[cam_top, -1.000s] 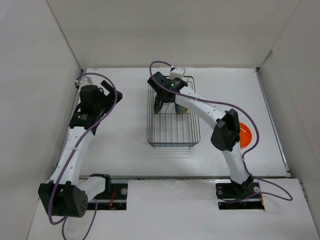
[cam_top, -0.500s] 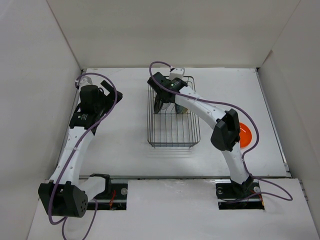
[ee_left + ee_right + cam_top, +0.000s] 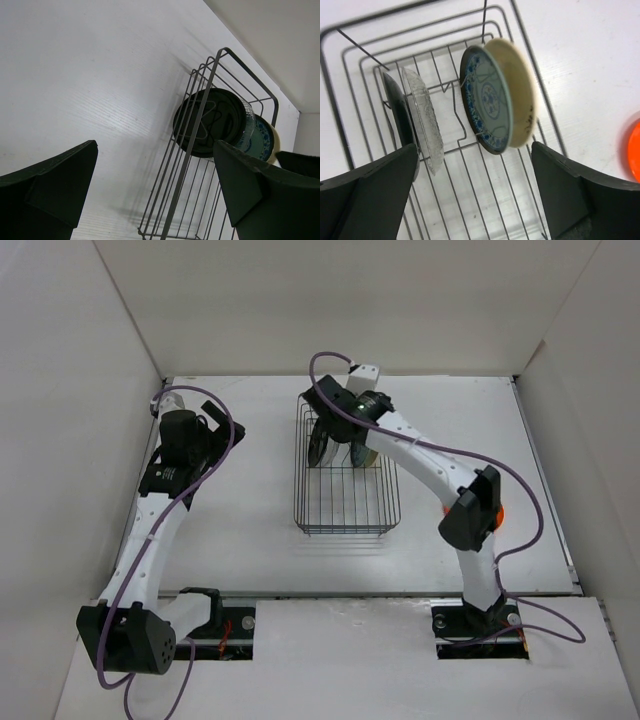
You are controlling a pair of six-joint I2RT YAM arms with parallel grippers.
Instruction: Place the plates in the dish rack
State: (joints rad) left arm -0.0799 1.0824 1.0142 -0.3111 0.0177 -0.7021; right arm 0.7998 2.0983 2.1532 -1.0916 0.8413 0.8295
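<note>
The black wire dish rack [image 3: 347, 528] stands mid-table. Four plates stand on edge between its prongs at the far end: black [image 3: 395, 112], clear glass [image 3: 423, 122], teal patterned [image 3: 487, 102] and cream [image 3: 521, 95] leaning against the teal one. My right gripper [image 3: 474, 150] hovers open just above them, at the rack's far end [image 3: 330, 430], holding nothing. An orange plate [image 3: 632, 150] lies flat on the table to the right, mostly hidden behind my right elbow [image 3: 498, 515]. My left gripper [image 3: 155, 145] is open and empty, left of the rack [image 3: 197, 150].
White walls close in the table on the left, back and right. The left arm [image 3: 160, 510] stretches along the left side. The right arm [image 3: 430, 460] arches over the rack's right edge.
My right gripper has opened wide and pulled up and back from the plates in the rack. Its elbow swung right over the orange plate. The left arm stayed still.
</note>
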